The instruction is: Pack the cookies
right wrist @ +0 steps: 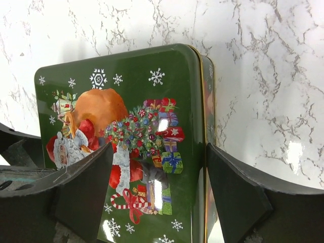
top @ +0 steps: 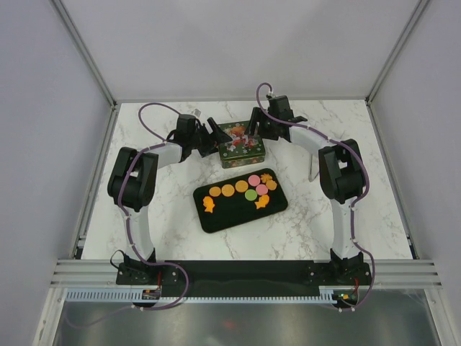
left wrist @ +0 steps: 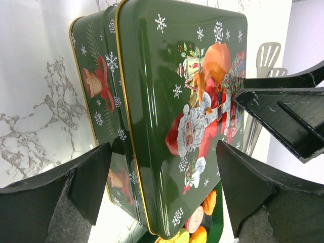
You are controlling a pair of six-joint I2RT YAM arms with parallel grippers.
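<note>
The cookies [top: 242, 190] lie on a black tray [top: 216, 220] mid-table: round orange, pink and green ones and orange fish shapes. A few also show in the left wrist view [left wrist: 195, 223], under the tin's near corner. A green Christmas tin [top: 241, 144] with a Santa lid stands closed behind the tray. My left gripper [top: 214, 135] is open at the tin's left end, its fingers on either side of the tin [left wrist: 167, 101]. My right gripper [top: 253, 128] is open over the tin's back right [right wrist: 152, 126], one finger above the lid and one beside the tin's side.
A white slotted piece [top: 315, 167] stands by the right arm and also shows in the left wrist view [left wrist: 267, 53]. Grey walls enclose the marble table [top: 173, 216] on three sides. The right gripper's black fingers [left wrist: 283, 109] reach in over the lid.
</note>
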